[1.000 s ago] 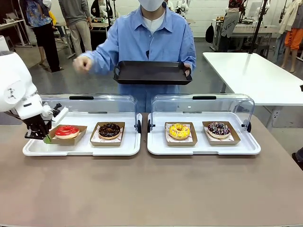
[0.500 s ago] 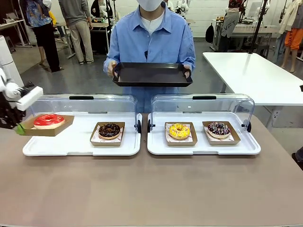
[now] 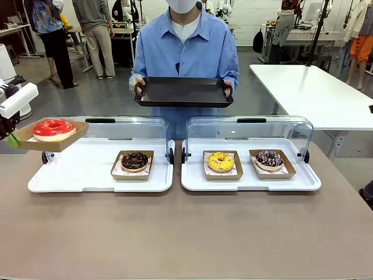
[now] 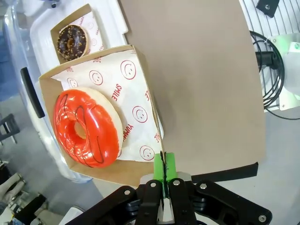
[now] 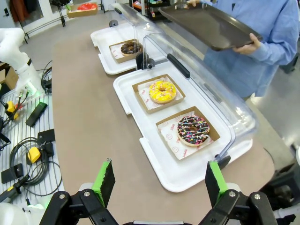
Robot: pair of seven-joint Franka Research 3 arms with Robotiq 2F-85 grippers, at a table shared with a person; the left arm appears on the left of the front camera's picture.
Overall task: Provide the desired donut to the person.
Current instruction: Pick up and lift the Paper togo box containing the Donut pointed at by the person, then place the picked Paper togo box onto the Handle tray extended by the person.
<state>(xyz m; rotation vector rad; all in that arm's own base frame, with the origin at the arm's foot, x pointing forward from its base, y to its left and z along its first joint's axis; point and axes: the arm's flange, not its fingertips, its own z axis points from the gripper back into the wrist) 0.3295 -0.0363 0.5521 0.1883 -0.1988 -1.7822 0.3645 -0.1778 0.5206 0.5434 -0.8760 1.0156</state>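
Left gripper (image 4: 164, 164): green pads pinched tight on the near edge of a cardboard tray (image 3: 49, 144), nothing else in the grip.
Cardboard tray: held in the air at the far left of the front view, above the left end of the left white tray (image 3: 87, 175), not touching it; looks about level.
Red donut (image 4: 86, 126): sits in the held cardboard tray on smiley-print paper (image 4: 136, 112), whole, red glaze, off to the side of the paper away from the pads.
Right gripper (image 5: 159, 183): fingers spread wide, holding nothing, hanging over the table (image 3: 186, 233) on the robot's side of the right white tray (image 3: 250, 184).
Left white tray: chocolate donut (image 3: 134, 160) in its own cardboard holder at the right end; clear lid (image 3: 125, 129) stands open behind.
Right white tray: yellow donut (image 3: 220, 161) on the left, sprinkled chocolate donut (image 3: 268, 158) on the right, each in a cardboard holder; clear lid (image 3: 250, 128) open behind.
Person (image 3: 185, 52): stands at the far side of the table, middle, both hands on the ends of a black serving tray (image 3: 183, 92).
Black serving tray: held level at chest height, bare top, well apart from the red donut.
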